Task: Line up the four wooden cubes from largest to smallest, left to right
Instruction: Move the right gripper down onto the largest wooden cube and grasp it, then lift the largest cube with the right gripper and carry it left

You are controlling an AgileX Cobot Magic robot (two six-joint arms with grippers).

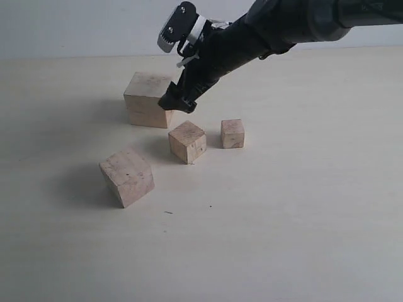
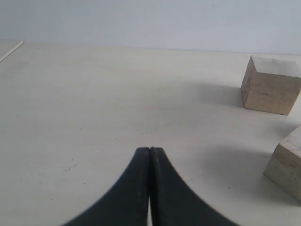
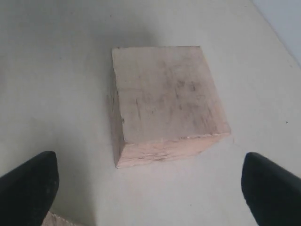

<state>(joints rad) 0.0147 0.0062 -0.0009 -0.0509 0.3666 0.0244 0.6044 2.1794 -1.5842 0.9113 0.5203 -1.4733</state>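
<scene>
Four pale wooden cubes lie on the table. The largest cube [image 1: 147, 99] [image 3: 164, 99] is at the back left, and the second largest [image 1: 127, 177] sits nearer the front left, turned at an angle. The third cube [image 1: 187, 141] is in the middle, with the smallest [image 1: 232, 133] just to its right. My right gripper [image 1: 178, 102] [image 3: 150, 188] reaches in from the upper right and hovers open at the largest cube's right front edge, holding nothing. My left gripper [image 2: 150, 149] is shut and empty over bare table, with two cubes [image 2: 272, 84] [image 2: 287, 162] off to one side. It is out of the exterior view.
The pale tabletop [image 1: 302, 220] runs back to a light wall [image 1: 75, 25]. The black right arm [image 1: 271, 28] crosses above the back of the table. A corner of another cube [image 3: 59, 220] shows by one right finger.
</scene>
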